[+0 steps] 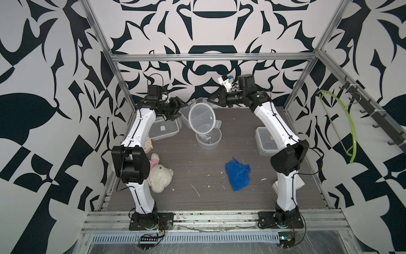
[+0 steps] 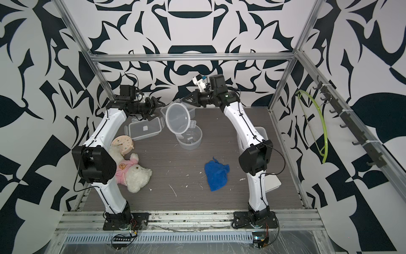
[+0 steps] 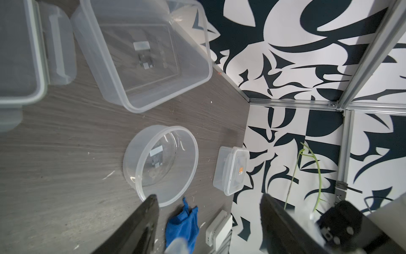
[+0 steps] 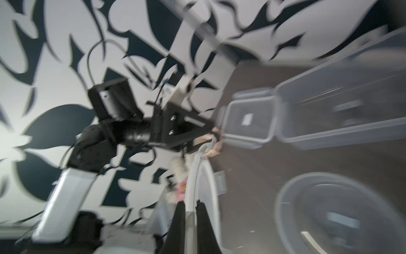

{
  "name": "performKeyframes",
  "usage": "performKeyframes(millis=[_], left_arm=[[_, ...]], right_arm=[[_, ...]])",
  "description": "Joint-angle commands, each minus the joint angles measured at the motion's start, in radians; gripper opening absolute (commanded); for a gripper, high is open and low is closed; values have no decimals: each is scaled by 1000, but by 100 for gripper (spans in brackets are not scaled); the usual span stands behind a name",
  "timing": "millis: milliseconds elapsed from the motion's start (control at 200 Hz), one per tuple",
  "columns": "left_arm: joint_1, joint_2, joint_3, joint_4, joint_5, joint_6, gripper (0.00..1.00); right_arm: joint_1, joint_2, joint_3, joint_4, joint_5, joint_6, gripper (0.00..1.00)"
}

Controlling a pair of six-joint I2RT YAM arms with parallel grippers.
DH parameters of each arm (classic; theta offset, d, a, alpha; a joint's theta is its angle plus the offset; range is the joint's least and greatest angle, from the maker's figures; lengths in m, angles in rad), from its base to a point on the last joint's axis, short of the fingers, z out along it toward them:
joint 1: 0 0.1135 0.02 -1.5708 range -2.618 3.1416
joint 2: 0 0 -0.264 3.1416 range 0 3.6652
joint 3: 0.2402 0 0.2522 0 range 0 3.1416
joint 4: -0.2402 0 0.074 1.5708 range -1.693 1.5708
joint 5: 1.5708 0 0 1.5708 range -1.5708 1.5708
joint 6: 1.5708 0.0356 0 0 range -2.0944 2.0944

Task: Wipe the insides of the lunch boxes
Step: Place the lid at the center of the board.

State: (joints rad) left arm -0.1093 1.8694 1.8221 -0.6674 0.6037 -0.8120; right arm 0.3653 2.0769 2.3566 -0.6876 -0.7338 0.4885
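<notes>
The right end effector [image 1: 209, 99] is pinching the rim of the round translucent plastic lid [image 1: 201, 117], which hangs tilted just below it, over the round clear plastic lunch box [image 1: 208, 140]. The left end effector [image 1: 179, 108] is spread and empty beside the lid. I'd lay the lid down flat, clear of the box, before going for the crumpled blue cloth [image 1: 238, 173], well apart from both.

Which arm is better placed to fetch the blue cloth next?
Probably left: the left tool is open and empty, while the right tool is shut on the round lid, held above the round lunch box.
</notes>
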Motion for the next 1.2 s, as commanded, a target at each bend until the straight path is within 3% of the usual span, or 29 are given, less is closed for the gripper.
performKeyframes(millis=[0, 45, 120, 365, 605, 675, 825, 995, 1195], left_arm=[[5, 18, -56, 2, 63, 17, 73], [3, 16, -77, -1, 63, 28, 73], [3, 12, -112, -3, 60, 39, 73], [-1, 3, -184, 12, 70, 45, 72], [-12, 7, -202, 22, 67, 47, 71], [-17, 7, -203, 22, 67, 47, 71], [-27, 14, -205, 20, 61, 47, 72], [-39, 14, -204, 17, 51, 46, 74], [-50, 7, -209, -17, 34, 73, 74]], right_arm=[[-31, 20, 61, -268, 513, -279, 0], [-32, 24, 39, -256, 642, -325, 0], [-35, 47, 15, -216, 752, -384, 0], [-20, 217, -28, -81, 958, -493, 0], [103, 341, -91, -30, 1084, -573, 0], [133, 308, -166, 31, 1065, -567, 22], [144, 210, -274, 131, 987, -507, 47], [145, 80, -352, 120, 983, -445, 54], [154, -192, -624, 61, 1008, -318, 57]])
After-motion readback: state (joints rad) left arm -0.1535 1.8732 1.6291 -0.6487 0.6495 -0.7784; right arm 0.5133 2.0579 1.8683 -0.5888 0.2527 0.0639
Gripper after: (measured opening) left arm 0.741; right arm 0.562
